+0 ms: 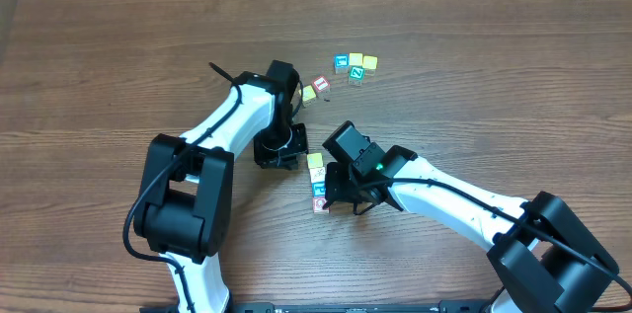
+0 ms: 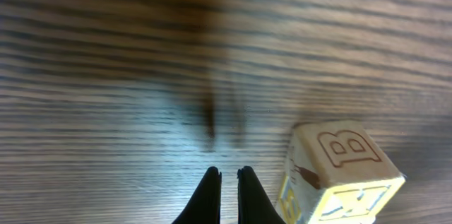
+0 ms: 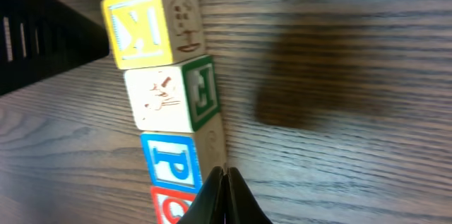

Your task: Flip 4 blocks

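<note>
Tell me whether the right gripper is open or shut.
Shut. In the right wrist view the right gripper has its fingertips pressed together with no gap, nothing between them, beside the blue P block.

Close look down at a wood-grain counter (image 2: pixel 106 54), brown with pale streaks, blurred toward the top. At bottom centre, an end effector (image 2: pixel 228 196) with two dark, pointed fingertips (image 2: pixel 210 194) drawn almost together, only a thin sliver of counter between them. Just right of the fingertips, a small wooden block (image 2: pixel 339 174), turned corner-on and tilted. Cream upper face with a raised letter B outlined in reddish brown. Left face cream with a small brown drawing. Lower face yellow with a blue-edged letter, cut off by the frame. Dark smudge of shadow above the fingertips.
</note>
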Action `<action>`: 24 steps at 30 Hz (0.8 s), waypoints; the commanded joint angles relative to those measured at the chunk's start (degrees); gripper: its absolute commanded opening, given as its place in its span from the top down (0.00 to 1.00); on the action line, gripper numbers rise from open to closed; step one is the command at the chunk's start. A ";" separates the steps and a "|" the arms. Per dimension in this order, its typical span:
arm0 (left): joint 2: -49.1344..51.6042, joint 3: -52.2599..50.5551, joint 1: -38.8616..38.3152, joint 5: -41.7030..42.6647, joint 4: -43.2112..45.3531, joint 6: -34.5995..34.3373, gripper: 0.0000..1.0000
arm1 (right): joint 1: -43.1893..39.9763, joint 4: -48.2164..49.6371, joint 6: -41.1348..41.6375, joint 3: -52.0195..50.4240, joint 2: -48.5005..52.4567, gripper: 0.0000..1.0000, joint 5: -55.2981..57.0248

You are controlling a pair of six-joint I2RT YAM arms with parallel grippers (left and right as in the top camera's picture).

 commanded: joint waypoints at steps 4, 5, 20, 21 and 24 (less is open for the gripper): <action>0.50 0.59 5.31 3.80 -0.24 -0.55 0.96 | 0.42 2.82 -0.20 0.37 1.66 0.96 3.10; 0.52 0.59 5.68 4.83 -0.24 0.20 0.96 | 0.42 3.39 -0.22 0.37 2.10 0.96 3.15; 0.52 0.57 3.43 5.62 5.77 -0.46 0.96 | -2.49 7.02 -0.22 0.44 3.39 0.96 5.31; 0.52 0.57 3.43 5.64 5.86 -0.90 0.96 | -2.36 7.28 -0.22 0.44 3.39 0.96 4.02; 0.52 0.57 3.34 5.64 5.79 -0.85 0.96 | -2.36 7.72 -0.22 0.44 3.39 0.96 1.75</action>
